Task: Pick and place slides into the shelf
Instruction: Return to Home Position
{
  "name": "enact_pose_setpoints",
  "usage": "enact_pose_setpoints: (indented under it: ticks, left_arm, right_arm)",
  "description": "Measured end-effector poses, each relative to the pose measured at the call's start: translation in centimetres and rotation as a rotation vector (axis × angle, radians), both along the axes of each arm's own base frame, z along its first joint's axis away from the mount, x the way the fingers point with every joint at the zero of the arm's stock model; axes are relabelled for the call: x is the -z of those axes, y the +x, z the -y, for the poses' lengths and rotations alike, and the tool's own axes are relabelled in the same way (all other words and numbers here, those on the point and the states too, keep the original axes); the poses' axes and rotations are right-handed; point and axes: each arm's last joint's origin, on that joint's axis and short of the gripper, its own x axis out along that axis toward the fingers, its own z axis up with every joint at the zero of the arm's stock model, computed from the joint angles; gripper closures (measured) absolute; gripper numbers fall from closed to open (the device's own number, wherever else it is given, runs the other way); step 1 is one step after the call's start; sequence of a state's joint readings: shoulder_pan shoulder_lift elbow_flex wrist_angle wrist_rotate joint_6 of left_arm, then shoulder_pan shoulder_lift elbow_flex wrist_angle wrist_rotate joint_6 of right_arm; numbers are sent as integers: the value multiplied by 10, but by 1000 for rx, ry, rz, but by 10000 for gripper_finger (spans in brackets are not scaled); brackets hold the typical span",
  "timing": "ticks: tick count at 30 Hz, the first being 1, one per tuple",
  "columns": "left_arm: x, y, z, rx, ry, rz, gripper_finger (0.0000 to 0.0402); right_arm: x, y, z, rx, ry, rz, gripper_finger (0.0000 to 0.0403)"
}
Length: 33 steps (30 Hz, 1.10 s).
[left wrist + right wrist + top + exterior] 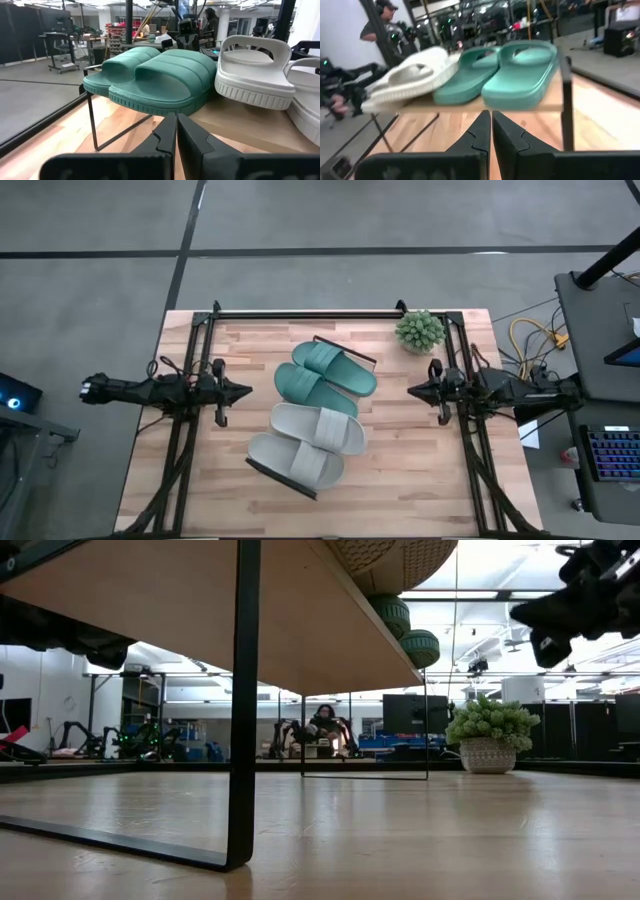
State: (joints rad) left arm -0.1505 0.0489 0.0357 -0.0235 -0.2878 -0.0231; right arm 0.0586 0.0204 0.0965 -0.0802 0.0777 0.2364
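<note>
Two teal-green slides (325,375) and two light grey slides (305,445) lie side by side, soles down, on the shelf (345,350), a wood plank on dark metal legs standing slantwise at the table's middle. The teal pair is at the far end and the grey pair at the near end. My left gripper (245,391) hovers shut to the shelf's left, level, pointing at the teal slides (155,80). My right gripper (412,391) hovers shut to its right, facing the teal slides (515,70) and grey slides (410,77). Neither gripper holds anything.
A small potted plant (419,330) stands at the table's far right corner. A black frame rail (300,311) runs along the far edge. The shelf's leg (243,700) stands near the front. Bare wood lies between each gripper and the shelf. A person (377,25) is beyond the table.
</note>
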Motion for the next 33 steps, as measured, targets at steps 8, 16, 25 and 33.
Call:
enact_pose_setpoints:
  ticks: [8,16,25,33]
  left_arm:
    - [1,0,1,27,-23,-4,402]
    - [1,0,1,27,-23,-8,402]
    - [4,2,2,47,-16,-37,402]
    - [3,2,2,47,-18,-25,402]
  right_arm:
    - [20,7,-1,-32,-42,9,394]
    - [20,7,-1,-25,-82,11,394]
    - [21,7,-1,-7,-114,-5,394]
    - [21,7,0,9,-118,-5,394]
